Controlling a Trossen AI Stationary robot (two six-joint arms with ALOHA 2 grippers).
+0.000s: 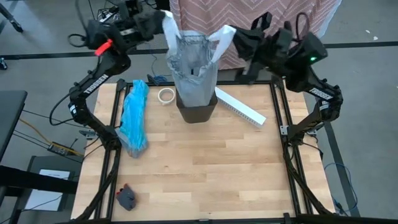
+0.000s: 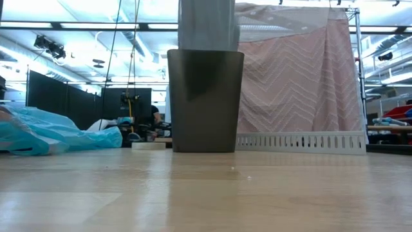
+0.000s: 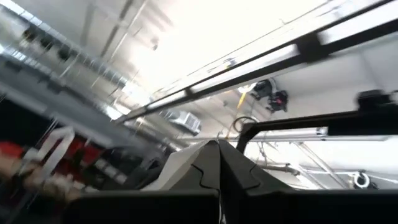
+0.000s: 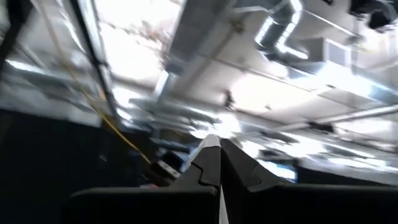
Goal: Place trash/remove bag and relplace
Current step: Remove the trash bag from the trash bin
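Note:
A light grey bag [image 1: 194, 68] stands drawn up out of the dark bin [image 1: 198, 111] at the table's far middle. Its lower part is still inside the bin, and in the low view the bag [image 2: 206, 24] rises above the bin [image 2: 205, 100]. High over the bin's left, my left gripper [image 1: 163, 17] is shut on one of the bag's white loop handles. Up on the right, my right gripper [image 1: 236, 36] is shut on the other. The turquoise-blue bag [image 1: 134, 117] lies bunched on the table's left. The trash is out of view. My left gripper pinches the bag's left loop handle [image 1: 169, 30] between its shut fingers [image 3: 239, 168], with white plastic [image 3: 180, 163] showing beside them. The handle runs taut down to the bag's mouth. My right gripper pinches the bag's right loop handle [image 1: 222, 38] between its shut fingers [image 4: 239, 165], and a white sliver [image 4: 209, 147] shows at their tips. The handle slants taut to the bag's mouth, and the bag hangs upright between both holds.
A white tape ring [image 1: 165, 96] lies left of the bin and a long white box [image 1: 240, 107] lies to its right. A small dark object [image 1: 127, 198] sits at the near left corner. A pink patterned cloth [image 2: 302, 77] hangs behind the table.

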